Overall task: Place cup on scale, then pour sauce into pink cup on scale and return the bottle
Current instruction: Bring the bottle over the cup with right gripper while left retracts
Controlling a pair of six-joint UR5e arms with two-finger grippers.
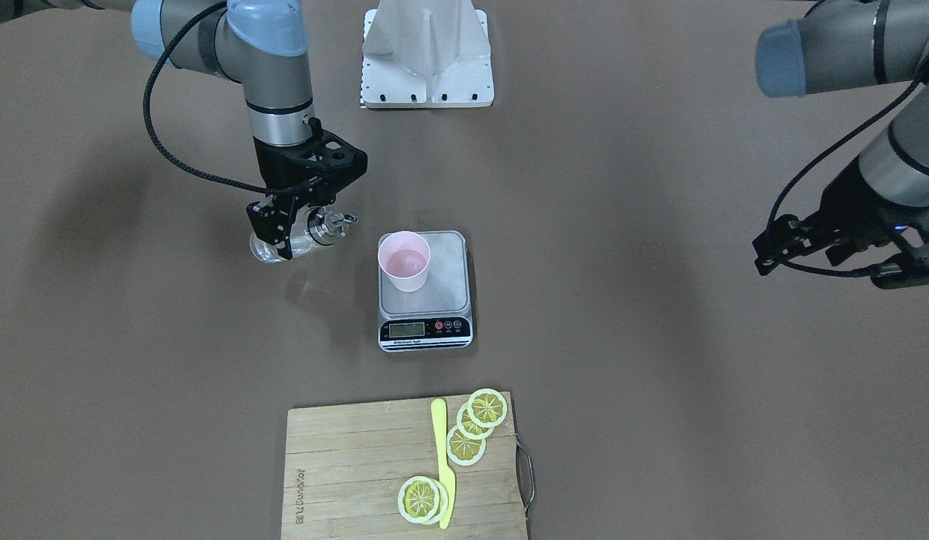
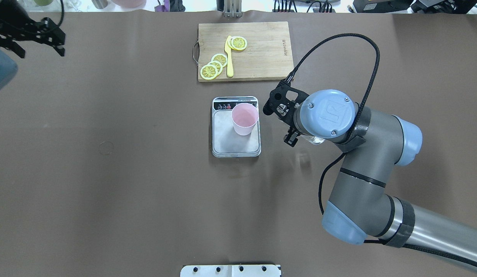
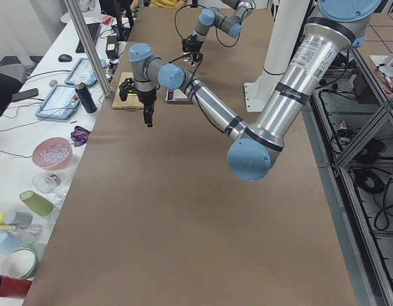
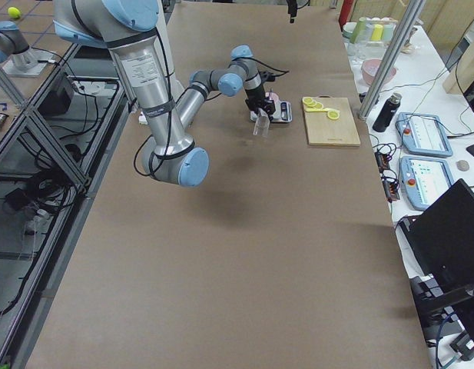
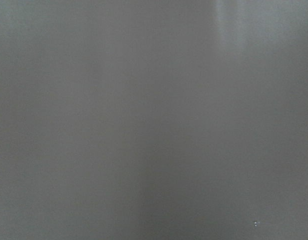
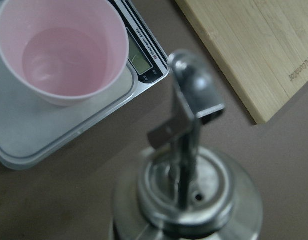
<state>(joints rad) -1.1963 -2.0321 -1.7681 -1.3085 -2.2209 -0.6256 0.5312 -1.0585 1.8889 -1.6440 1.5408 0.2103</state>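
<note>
The pink cup (image 1: 404, 260) stands upright on the scale (image 1: 449, 292), on the platform's half nearer my right arm; a faint liquid surface shows inside it (image 6: 61, 50). My right gripper (image 1: 280, 236) is shut on the clear bottle (image 1: 303, 240) and holds it above the table beside the scale, apart from it. The bottle is tilted, and its metal spout (image 1: 338, 223) points toward the cup. In the right wrist view the spout (image 6: 193, 95) is close up, with the scale's display (image 6: 140, 61) behind. My left gripper (image 2: 40, 38) is open and empty, far off at the table's side.
A wooden cutting board (image 1: 344, 465) with lemon slices (image 1: 475, 427) and a yellow knife (image 1: 442, 457) lies beyond the scale, on the operators' side. The white robot base plate (image 1: 427, 82) is at the near edge. The left wrist view shows only blurred grey table.
</note>
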